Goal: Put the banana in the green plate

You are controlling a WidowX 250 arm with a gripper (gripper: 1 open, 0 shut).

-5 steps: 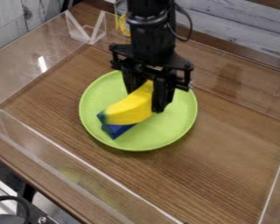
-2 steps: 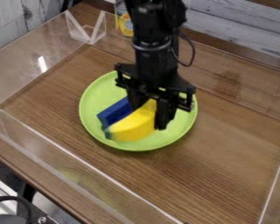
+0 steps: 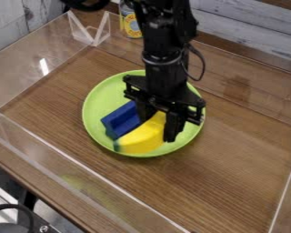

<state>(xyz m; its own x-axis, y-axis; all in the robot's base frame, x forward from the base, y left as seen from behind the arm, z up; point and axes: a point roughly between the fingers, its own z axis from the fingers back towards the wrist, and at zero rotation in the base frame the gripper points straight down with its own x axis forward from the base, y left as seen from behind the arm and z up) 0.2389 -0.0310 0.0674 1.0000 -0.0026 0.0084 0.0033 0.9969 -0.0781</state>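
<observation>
One robot arm reaches straight down from the far side of the scene, its black claw (image 3: pixel 164 116) set over the middle of the green plate (image 3: pixel 185 138). The plate lies flat on the wood-grain counter (image 3: pixel 239 173), roughly at the centre of the view. The claw is clenched on the banana (image 3: pixel 145 137): the dark fingers (image 3: pixel 173 125) come down over the far end of the yellow fruit, and the jaws stand partly apart with the fruit between them. The banana's near end lies low against the plate's surface, towards the near rim, and its far end is hidden behind the fingers. Whether the fruit's full weight rests on the plate or partly hangs from the claw cannot be told from this angle.

Just left of the banana, and touching or nearly touching it, a blue block (image 3: pixel 120 119) lies inside the plate, tilted with one flat face turned up. A small greenish patch shows at the near left edge of the plate beside the banana's end; it is too small to make out clearly.

Clear plastic walls (image 3: pixel 26 136) border the counter on the left, the near side and the right. At the far side, behind the arm, a clear stand (image 3: pixel 92 29) and a yellow-orange container (image 3: pixel 131 22) sit near the back edge, well apart from the plate.
</observation>
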